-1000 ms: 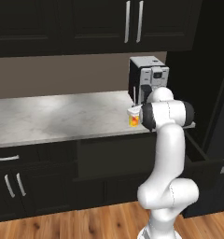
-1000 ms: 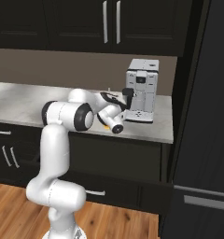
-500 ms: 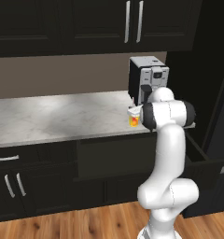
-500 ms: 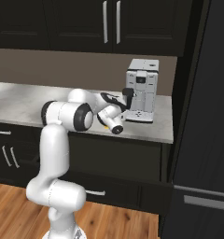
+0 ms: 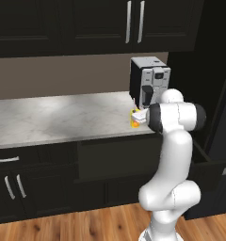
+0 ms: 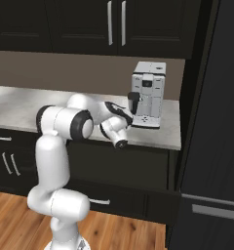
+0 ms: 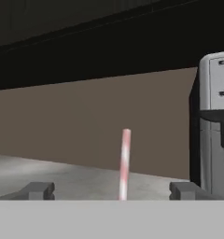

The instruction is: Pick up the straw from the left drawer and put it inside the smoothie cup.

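My end effector stands spread wide, fingers clear of the straw at frame centre. It stands near upright, so I judge it is resting in the smoothie cup by the worktop edge

The cup stands on the bench near its front edge, just before the coffee machine. The straw rises between the spread end effector fingers. The drawer hangs open below.

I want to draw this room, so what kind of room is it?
It looks like a kitchen. There is a grey stone-look counter, dark cabinets above it, and a coffee machine standing at the counter's end, beside a little yellow cup.
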### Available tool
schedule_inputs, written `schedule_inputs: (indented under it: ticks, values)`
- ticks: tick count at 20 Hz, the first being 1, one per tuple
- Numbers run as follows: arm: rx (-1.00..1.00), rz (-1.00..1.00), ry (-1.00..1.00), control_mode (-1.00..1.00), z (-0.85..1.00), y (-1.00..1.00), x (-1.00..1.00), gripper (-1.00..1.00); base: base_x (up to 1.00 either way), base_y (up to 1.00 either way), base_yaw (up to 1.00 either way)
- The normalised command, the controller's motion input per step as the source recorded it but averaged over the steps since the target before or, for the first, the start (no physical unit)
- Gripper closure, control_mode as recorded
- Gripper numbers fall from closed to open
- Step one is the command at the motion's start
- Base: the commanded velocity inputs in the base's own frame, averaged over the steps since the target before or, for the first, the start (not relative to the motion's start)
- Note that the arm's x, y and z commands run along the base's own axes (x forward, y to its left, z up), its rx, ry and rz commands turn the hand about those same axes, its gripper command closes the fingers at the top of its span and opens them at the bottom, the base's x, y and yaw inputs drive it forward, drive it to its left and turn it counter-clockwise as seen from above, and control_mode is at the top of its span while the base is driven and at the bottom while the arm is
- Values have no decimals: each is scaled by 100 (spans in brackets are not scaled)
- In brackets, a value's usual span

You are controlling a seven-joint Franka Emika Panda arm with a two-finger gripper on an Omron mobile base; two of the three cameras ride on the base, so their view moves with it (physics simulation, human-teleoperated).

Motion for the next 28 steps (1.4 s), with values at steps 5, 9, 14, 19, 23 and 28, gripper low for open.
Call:
schedule_inputs:
  ticks: [5,9,14,19,23,28]
  values:
    - [-2,0,-2,-100,67,0,-81,-100,0,0,0]
    - [-12,0,4,-100,85,0,-92,-100,0,0,0]
    - [-19,0,17,-100,81,0,-96,-100,0,0,0]
    - [-22,0,13,-100,43,10,-97,-100,0,0,0]
    - [-23,0,3,-100,32,44,-93,-100,0,0,0]
    - [-25,0,0,-100,42,47,-92,-100,0,0,0]
